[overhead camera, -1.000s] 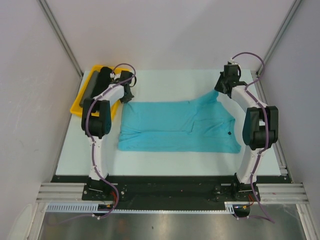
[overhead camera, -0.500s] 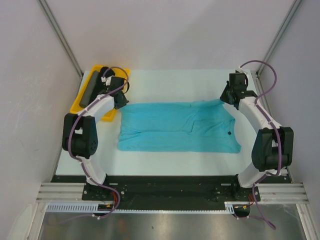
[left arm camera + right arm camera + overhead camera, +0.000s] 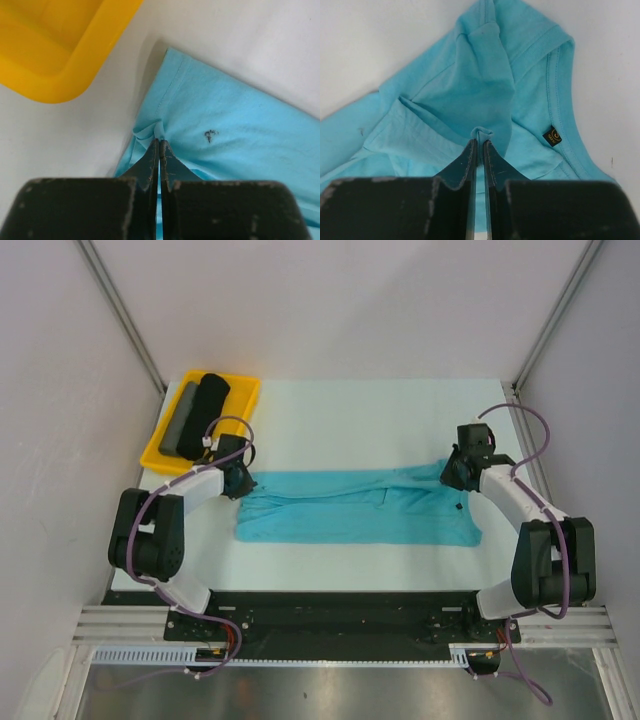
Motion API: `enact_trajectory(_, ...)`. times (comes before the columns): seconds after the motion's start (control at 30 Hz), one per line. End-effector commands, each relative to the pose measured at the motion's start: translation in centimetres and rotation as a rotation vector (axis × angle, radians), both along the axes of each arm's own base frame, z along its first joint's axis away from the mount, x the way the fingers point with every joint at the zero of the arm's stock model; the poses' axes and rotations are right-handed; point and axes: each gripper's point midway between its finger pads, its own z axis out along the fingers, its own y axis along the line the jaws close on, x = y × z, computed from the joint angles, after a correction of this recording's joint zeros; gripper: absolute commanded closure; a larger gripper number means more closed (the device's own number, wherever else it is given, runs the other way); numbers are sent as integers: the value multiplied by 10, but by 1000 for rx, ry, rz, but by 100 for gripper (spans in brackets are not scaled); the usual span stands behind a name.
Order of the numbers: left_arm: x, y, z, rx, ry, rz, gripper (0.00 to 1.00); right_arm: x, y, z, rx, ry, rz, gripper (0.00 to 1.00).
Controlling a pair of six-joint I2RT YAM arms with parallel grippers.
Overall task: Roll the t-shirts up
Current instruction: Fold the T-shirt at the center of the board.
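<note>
The turquoise t-shirt [image 3: 360, 508] lies folded lengthwise across the white table, neck at the right with a small dark neck label [image 3: 551, 136]. My left gripper [image 3: 240, 483] is shut on a pinch of its far left edge [image 3: 159, 131]. My right gripper [image 3: 456, 473] is shut on a pinch of cloth [image 3: 481, 133] at the far right edge, near the neck. The far part of the shirt is doubled over toward the near side. A black roll [image 3: 206, 403] and a grey roll [image 3: 180, 418] lie in the yellow tray [image 3: 247, 388].
The yellow tray stands at the table's far left corner; its corner [image 3: 55, 55] shows just left of my left gripper. Grey walls and metal posts close in the table on three sides. The arm bases stand at the near edge.
Both grippers have moved toward the near side with the shirt's far edge, folding it over. The shirt now looks narrower. The left arm has come off the tray, so both rolls show.
</note>
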Motion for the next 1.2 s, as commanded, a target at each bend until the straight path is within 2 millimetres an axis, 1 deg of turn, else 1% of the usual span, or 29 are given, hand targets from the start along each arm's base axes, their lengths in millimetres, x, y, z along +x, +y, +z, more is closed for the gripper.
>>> enact_trajectory(0.0, 12, -13, 19, -70, -93, 9, 100, 6, -4, 15, 22, -58, -15, 100)
enact_trajectory(0.17, 14, -13, 29, -73, -111, 18, 100, 8, -6, 24, 42, -85, -23, 100)
enact_trajectory(0.27, 12, -15, 34, -86, -123, 11, 100, 4, -7, 20, 42, -69, -26, 100)
enact_trajectory(0.3, 11, -16, 34, -94, -123, 8, 100, 4, -8, 18, 43, -70, -31, 100)
enact_trajectory(0.33, 6, -17, 31, -101, -117, 8, 100, 0, -9, 13, 44, -58, -34, 100)
enact_trajectory(0.4, 4, -17, 29, -105, -120, 11, 100, -3, -8, 8, 62, -54, -36, 100)
enact_trajectory(0.43, 1, -17, 25, -109, -112, 10, 100, -5, -11, 5, 65, -48, -47, 100)
enact_trajectory(0.47, 0, -17, 26, -112, -114, 8, 100, -9, -12, 1, 71, -39, -48, 100)
enact_trajectory(0.6, -1, -17, 28, -113, -118, 11, 100, -11, -14, 5, 81, -52, -50, 100)
enact_trajectory(0.73, 0, -15, 36, -109, -132, 20, 100, -11, -14, 14, 84, -79, -45, 100)
enact_trajectory(0.77, 0, -14, 38, -106, -139, 24, 100, -11, -23, 15, 83, -82, -72, 99)
enact_trajectory(1.0, 3, -11, 43, -101, -144, 29, 100, -12, -24, 13, 87, -74, -78, 100)
enact_trajectory(1.13, -4, -7, 36, -85, -124, 37, 100, -16, -24, 7, 86, -56, -78, 100)
enact_trajectory(1.17, -4, -6, 35, -86, -125, 40, 100, -16, -18, 6, 112, -58, -57, 98)
